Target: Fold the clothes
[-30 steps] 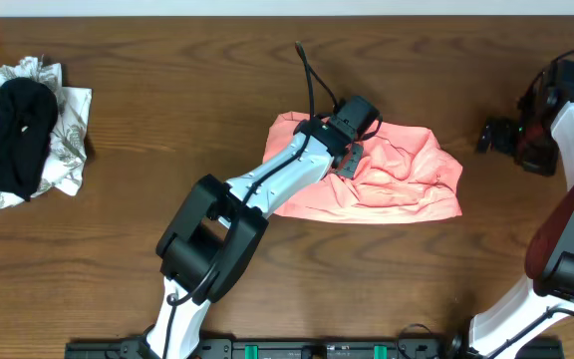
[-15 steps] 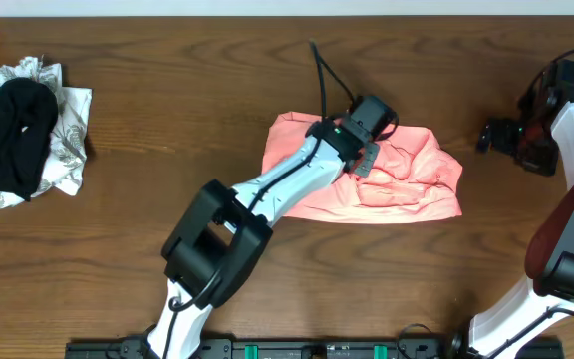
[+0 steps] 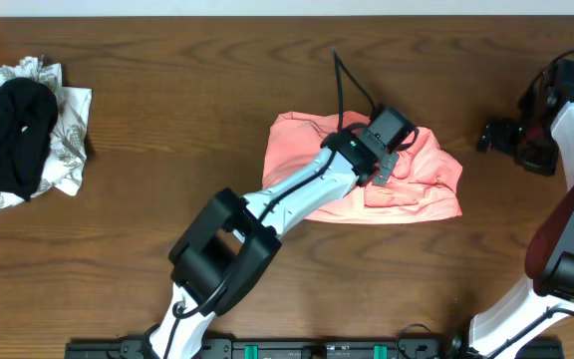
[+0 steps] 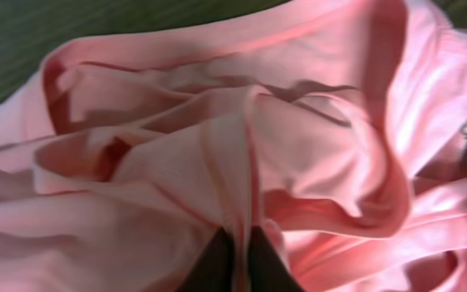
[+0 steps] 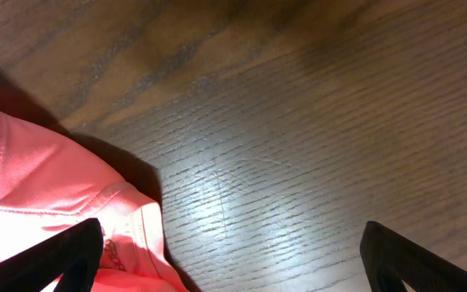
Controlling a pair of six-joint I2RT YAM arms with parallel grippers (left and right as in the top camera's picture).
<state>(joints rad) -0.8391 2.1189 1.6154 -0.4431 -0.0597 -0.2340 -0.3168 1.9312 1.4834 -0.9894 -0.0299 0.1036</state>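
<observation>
Pinching noted at left gripper [image 4: 235, 258], jaws closed on one thin raised ridge of the T-shirt [image 3: 434, 178]; found that garment crumpled in a heap right of centre on the table [image 3: 167, 150]. Found right gripper [image 5: 233, 253] wide and empty over bare wood near the heap's right edge, touching nothing. Judged likely faults: ridge slipping from so narrow a bite; whole heap dragged rather than one layer drawn out, for want of a second hold.

right fingers [image 5: 400, 258] wide apart; salmon-pink T-shirt [image 5: 39, 191] hem at lower left, by one fingertip; wooden table [image 5: 298, 138] beneath
</observation>
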